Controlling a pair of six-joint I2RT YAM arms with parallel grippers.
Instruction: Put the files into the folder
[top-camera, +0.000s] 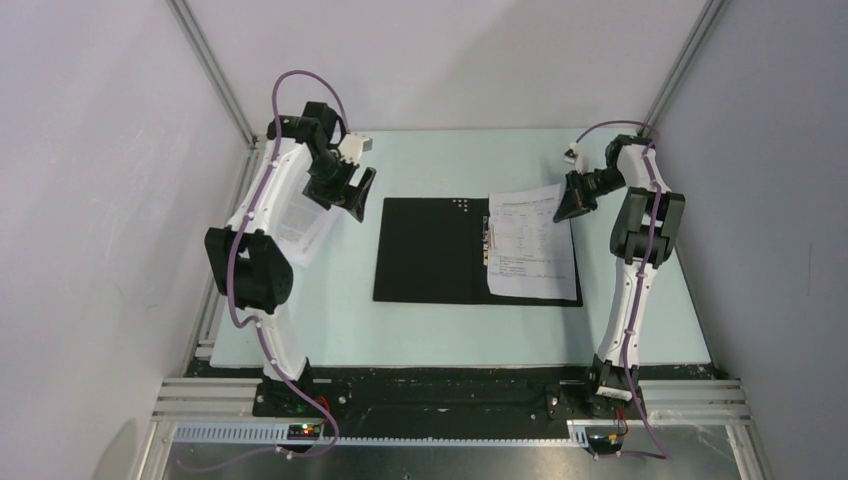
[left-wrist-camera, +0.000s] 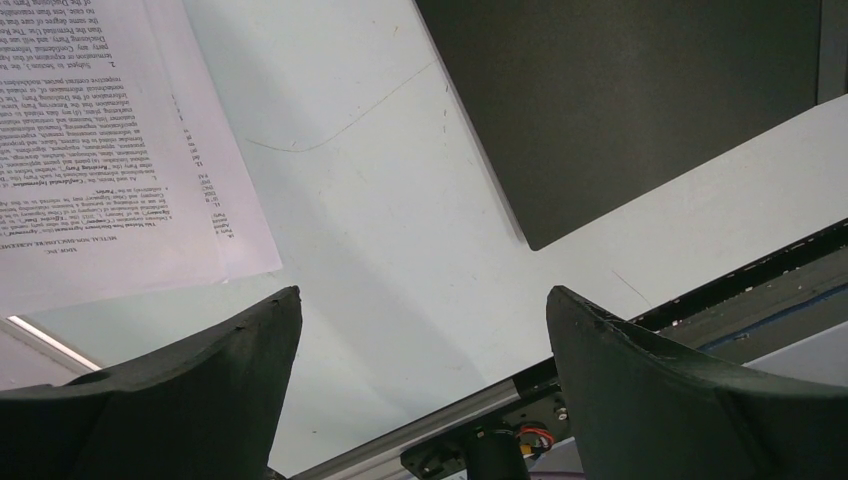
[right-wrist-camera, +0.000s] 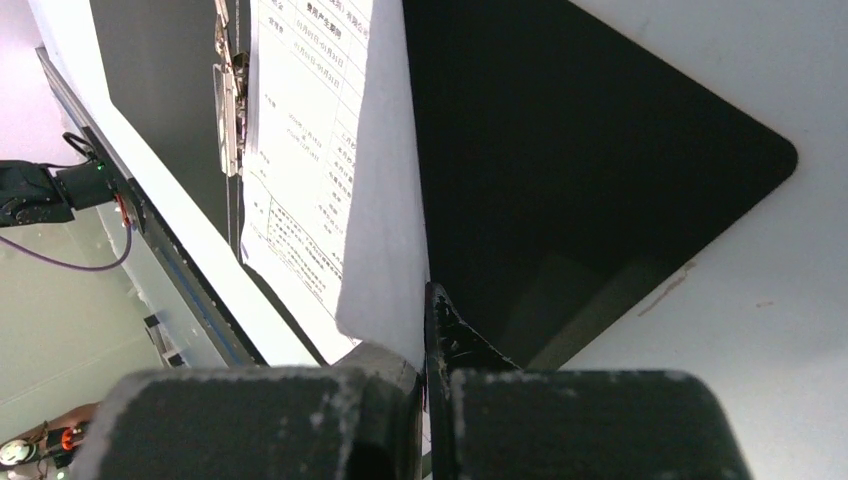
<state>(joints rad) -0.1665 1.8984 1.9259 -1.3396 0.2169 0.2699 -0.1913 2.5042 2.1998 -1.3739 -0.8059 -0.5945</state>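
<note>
The folder (top-camera: 430, 250) lies open, black inside up, in the middle of the table, with its clip (top-camera: 487, 238) along the centre. A white file sheet (top-camera: 530, 245) lies on its right half. My right gripper (top-camera: 571, 200) is shut on that sheet's far right corner and holds the corner lifted; the sheet (right-wrist-camera: 330, 170) shows pinched between the jaws over the folder (right-wrist-camera: 580, 150). More files (top-camera: 300, 225) lie at the left, partly under my left arm. My left gripper (top-camera: 352, 192) is open and empty above the table between those files (left-wrist-camera: 100, 140) and the folder (left-wrist-camera: 620, 90).
Metal frame rails (top-camera: 450, 385) run along the near table edge, and grey walls close the cell on three sides. The pale table surface (top-camera: 350, 320) surrounds the folder.
</note>
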